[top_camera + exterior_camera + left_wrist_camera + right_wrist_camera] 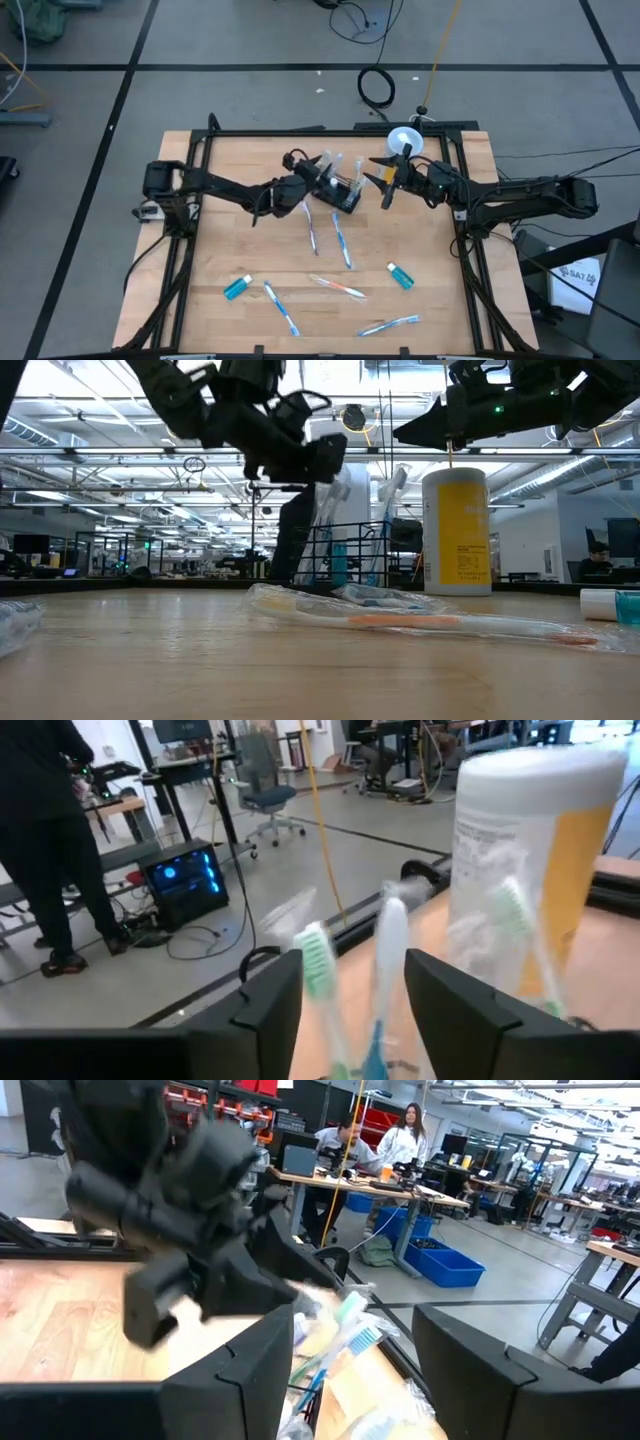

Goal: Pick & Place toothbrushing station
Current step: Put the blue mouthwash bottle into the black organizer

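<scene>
The black basket (343,193) is sitting near the far edge of the tabletop (240,240), about in the middle, with toothbrushes (335,510) standing in it. The left gripper (322,181) is hanging just beside its left side, jaws apart. The right gripper (388,181) is waiting on the other side, jaws apart, holding nothing. The white canister with a yellow label (456,532) is standing by the far right corner. The near half is staying roomy, with loose toothbrushes (340,240) and small blue tubes (238,288) lying about. The low view is showing a wrapped toothbrush (420,622) up close.
</scene>
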Motion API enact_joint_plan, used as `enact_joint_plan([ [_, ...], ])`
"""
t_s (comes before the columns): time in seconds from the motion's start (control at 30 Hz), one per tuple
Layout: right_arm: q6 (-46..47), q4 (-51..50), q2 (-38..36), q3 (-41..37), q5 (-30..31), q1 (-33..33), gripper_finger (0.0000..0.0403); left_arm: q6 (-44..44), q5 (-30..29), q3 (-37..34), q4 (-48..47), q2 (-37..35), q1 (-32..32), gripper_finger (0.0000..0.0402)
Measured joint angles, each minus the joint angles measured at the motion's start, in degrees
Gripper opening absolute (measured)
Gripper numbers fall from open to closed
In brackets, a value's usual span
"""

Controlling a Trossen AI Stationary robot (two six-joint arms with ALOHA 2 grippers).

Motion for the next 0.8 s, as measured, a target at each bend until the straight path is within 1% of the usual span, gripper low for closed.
enact_joint_plan([
  [0.1, 0.0, -0.4, 0.0, 0.0, 0.0, 0.0, 0.0199, -3.3, -0.1, 0.0, -7.6, -4.8, -1.0, 0.0188],
  [0.2, 0.0, -0.5, 0.0, 0.0, 0.0, 0.0, 0.0199, -5.0, 0.5, 0.0, -15.9, -9.8, -2.5, 0.0184],
  [0.37, 0.0, -0.6, 0.0, 0.0, 0.0, 0.0, 0.0199, -5.8, 3.4, 0.0, -27.4, -17.5, -5.4, 0.018],
  [0.47, 0.0, -0.5, 0.0, 0.0, 0.0, 0.0, 0.0199, -7.3, 6.5, 0.1, -33.0, -21.3, -7.1, 0.018],
  [0.6, 0.0, -0.5, 0.0, 0.0, 0.0, 0.0, 0.0199, -13.3, 16.4, 0.1, -41.2, -24.9, -9.3, 0.0179],
  [0.7, 0.0, -0.4, 0.0, 0.0, 0.0, 0.0, 0.0199, -22.4, 26.5, 0.1, -47.2, -26.0, -10.8, 0.0179],
  [0.8, 0.0, -0.4, 0.0, 0.0, 0.0, 0.0, 0.0199, -34.0, 36.7, 0.1, -52.1, -26.0, -12.3, 0.0179],
])
